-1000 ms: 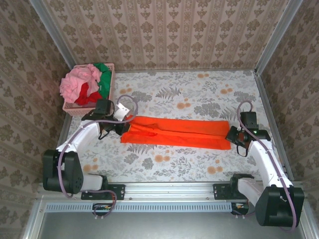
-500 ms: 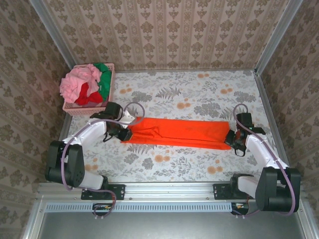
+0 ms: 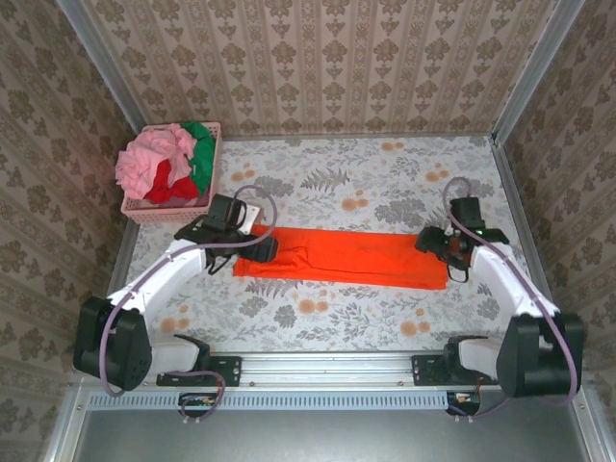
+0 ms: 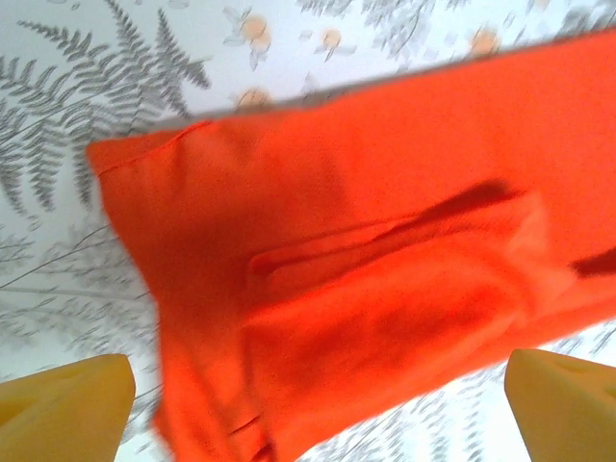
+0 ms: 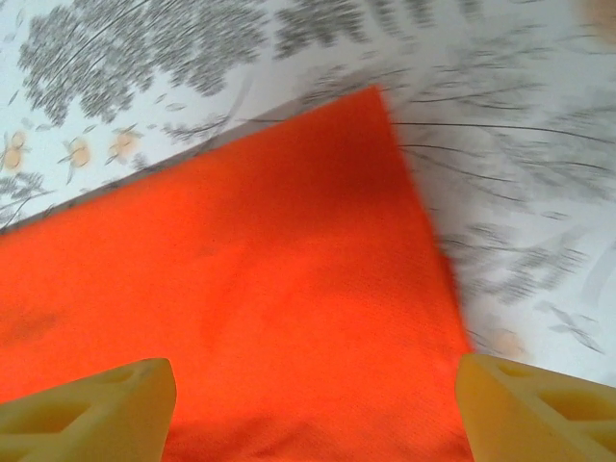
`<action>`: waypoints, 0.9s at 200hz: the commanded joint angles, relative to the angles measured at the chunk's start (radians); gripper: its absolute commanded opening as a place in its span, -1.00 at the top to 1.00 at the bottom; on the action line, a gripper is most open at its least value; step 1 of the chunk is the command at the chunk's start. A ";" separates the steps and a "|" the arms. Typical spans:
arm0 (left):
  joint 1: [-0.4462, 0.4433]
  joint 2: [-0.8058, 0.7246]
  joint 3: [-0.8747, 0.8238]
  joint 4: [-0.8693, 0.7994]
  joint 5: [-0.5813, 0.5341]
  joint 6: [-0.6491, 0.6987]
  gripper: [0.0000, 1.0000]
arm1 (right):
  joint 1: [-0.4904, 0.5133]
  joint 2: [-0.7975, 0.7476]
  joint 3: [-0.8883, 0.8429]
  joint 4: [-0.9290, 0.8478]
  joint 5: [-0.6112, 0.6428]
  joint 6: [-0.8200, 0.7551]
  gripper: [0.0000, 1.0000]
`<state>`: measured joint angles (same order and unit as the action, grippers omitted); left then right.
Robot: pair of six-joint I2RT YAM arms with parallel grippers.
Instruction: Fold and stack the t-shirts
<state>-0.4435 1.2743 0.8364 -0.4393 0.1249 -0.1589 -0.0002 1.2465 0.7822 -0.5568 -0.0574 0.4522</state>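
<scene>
Holds left gripper (image 4: 313, 399) and right gripper (image 5: 313, 409) spread wide, gripping nothing, over opposite ends of the orange t-shirt (image 3: 346, 257) folded into a long strip flat mid-table (image 3: 385, 173), with pink, red and green t-shirts (image 3: 164, 164) heaped in the basket (image 3: 173, 214).

The left arm (image 3: 159, 274) and right arm (image 3: 510, 284) are white with black joints, looping purple cables (image 3: 252, 197) and yellow fingers (image 4: 67, 399).

Orange t-shirt (image 3: 342, 256) lies folded flat; other t-shirts (image 3: 159, 159) sit heaped.
</scene>
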 commanded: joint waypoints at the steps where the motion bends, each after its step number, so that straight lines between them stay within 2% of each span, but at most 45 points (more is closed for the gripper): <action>1: -0.061 0.012 -0.066 0.150 -0.053 -0.332 -1.00 | 0.072 0.103 0.044 0.102 -0.010 0.052 -0.51; 28: -0.088 0.076 -0.129 0.259 -0.064 -0.502 -0.81 | 0.094 0.247 0.056 0.184 -0.047 0.116 -0.45; 54: -0.085 0.187 -0.128 0.311 -0.036 -0.551 -0.54 | 0.094 0.313 0.041 0.201 -0.018 0.140 -0.39; 76: -0.067 0.321 -0.043 0.297 -0.019 -0.491 -0.43 | 0.094 0.313 -0.009 0.195 -0.015 0.151 -0.40; 96: -0.034 0.445 0.072 0.253 -0.003 -0.417 -0.40 | 0.095 0.255 -0.080 0.183 -0.015 0.163 -0.40; 138: 0.045 0.706 0.445 0.084 0.009 -0.235 -0.44 | 0.109 0.063 -0.215 0.088 -0.030 0.125 -0.43; 160: 0.071 0.845 0.667 -0.040 0.023 -0.155 -0.51 | 0.191 0.002 -0.226 -0.028 -0.004 0.124 -0.47; 180: 0.091 0.942 0.837 -0.100 0.027 -0.105 -0.54 | 0.296 -0.061 -0.243 -0.097 0.059 0.183 -0.47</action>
<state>-0.3859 2.1174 1.5185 -0.3756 0.1543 -0.3840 0.2043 1.2518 0.5735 -0.4709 -0.0780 0.5842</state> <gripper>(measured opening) 0.764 0.735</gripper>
